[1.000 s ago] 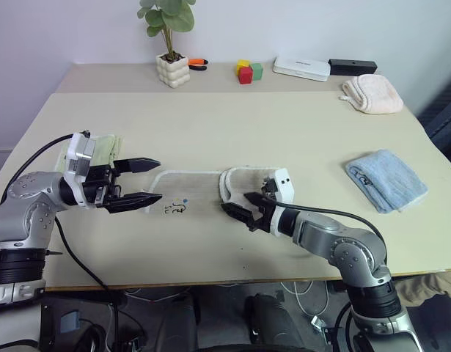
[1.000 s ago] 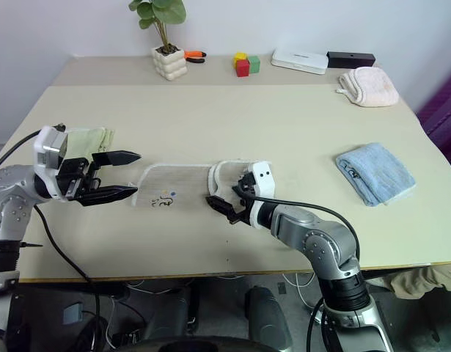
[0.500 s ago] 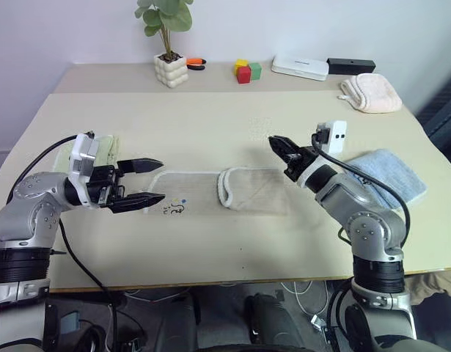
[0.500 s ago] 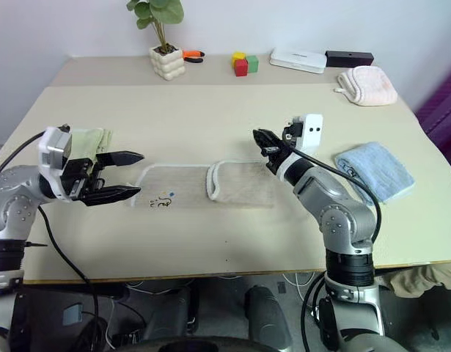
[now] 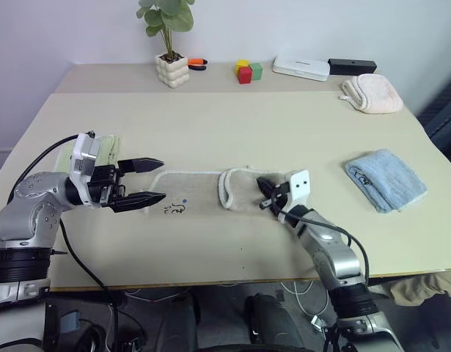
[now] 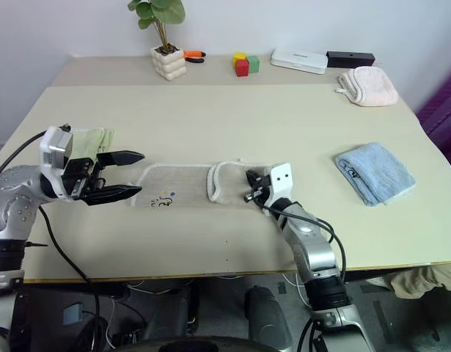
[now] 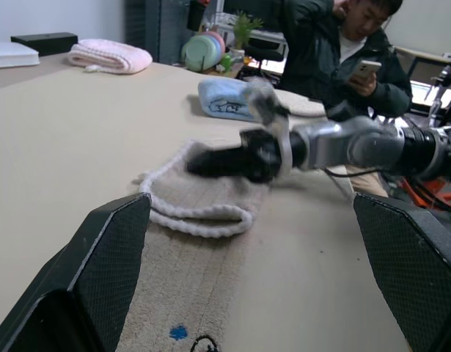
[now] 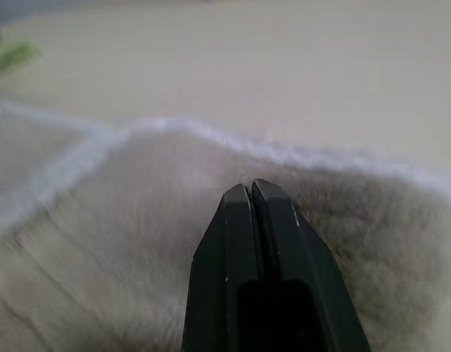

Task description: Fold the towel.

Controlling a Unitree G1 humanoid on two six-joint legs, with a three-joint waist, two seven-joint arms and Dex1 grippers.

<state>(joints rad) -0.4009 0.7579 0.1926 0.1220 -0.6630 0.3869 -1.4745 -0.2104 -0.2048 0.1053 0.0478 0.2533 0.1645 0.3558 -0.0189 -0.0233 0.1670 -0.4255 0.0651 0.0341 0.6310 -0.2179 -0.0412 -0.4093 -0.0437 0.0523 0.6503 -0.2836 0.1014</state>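
The towel [image 5: 192, 192], beige with a pale corded edge and a small dark mark near its left end, lies flat across the near middle of the table [image 5: 225, 132]. Its right part is doubled over, with a looped edge at the fold [image 5: 226, 189]. My right gripper [image 5: 263, 202] is shut, its tips low over the towel's right part [image 8: 100, 220]; I see no cloth between its fingers [image 8: 240, 220]. My left gripper [image 5: 141, 189] hovers open just left of the towel's left end, pointing along it, nothing between its fingers [image 7: 115, 279].
A light-green folded towel [image 5: 108, 147] lies behind my left wrist. A light-blue folded towel [image 5: 386, 180] lies at the right, a pink one [image 5: 372, 93] at the far right. A potted plant [image 5: 172, 70], coloured blocks [image 5: 247, 71] and a white box [image 5: 302, 67] line the far edge. A person [image 7: 342, 44] sits beyond the table.
My right gripper was open at the towel's fold, lifted away to the right, then came back down onto the towel's right part and shut. The left gripper stayed still.
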